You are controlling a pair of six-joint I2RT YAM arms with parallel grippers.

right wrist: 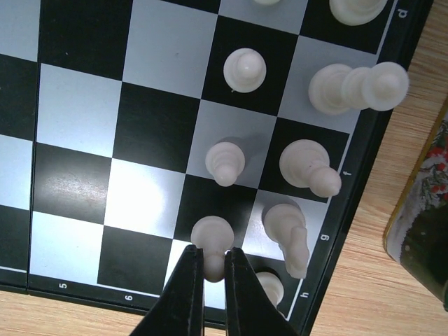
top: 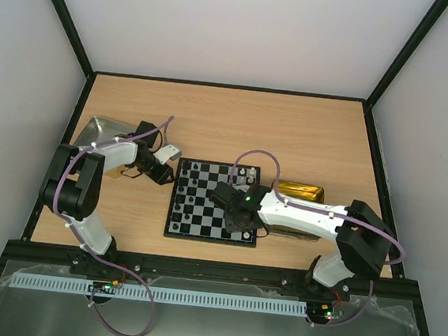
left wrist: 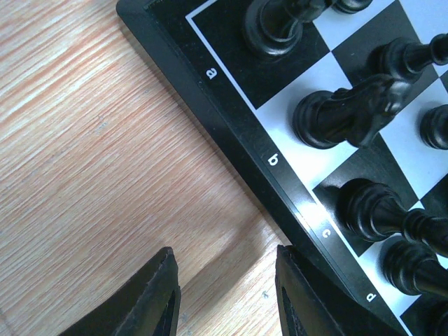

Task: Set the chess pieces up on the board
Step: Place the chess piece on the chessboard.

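The board [top: 204, 214] with black and silver checks lies mid-table. Black pieces [top: 184, 189] stand along its left side, also in the left wrist view [left wrist: 353, 112]. White pieces [top: 245, 172] stand at its right side. My right gripper [right wrist: 214, 269] is over the board's near right corner, shut and empty by a white pawn [right wrist: 212, 241] that stands on the board [right wrist: 77, 112]. Other white pieces [right wrist: 308, 168] stand beside it. My left gripper [left wrist: 224, 280] is open and empty, low over the bare wood just left of the board's rim [left wrist: 231, 112].
A silver tray [top: 100, 134] sits at the far left behind the left arm. A gold tray [top: 301, 193] lies right of the board, partly under the right arm; its edge shows in the right wrist view [right wrist: 420, 224]. Black frame rails border the table.
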